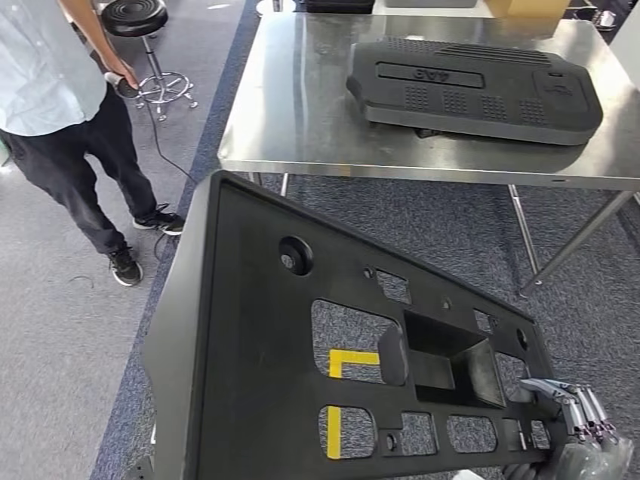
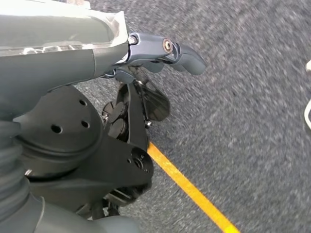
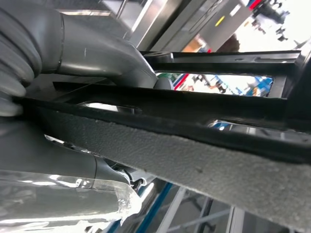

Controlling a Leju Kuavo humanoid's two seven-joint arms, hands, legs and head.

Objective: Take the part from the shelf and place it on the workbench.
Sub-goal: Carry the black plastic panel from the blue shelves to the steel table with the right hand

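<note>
Item: black part (image 1: 249, 380), held tilted before the workbench (image 1: 302, 110); my right hand (image 1: 577, 425) gripped its corner edge, fingers (image 1: 585, 405) wrapped over. I couldn't tell my left hand's (image 2: 146, 73) grasp; the part's near end was cut off.

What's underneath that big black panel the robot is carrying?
Through the openings of the black panel you see grey carpet floor and yellow floor tape. The right hand grips its corner. The solid parts hide everything else below.
</note>
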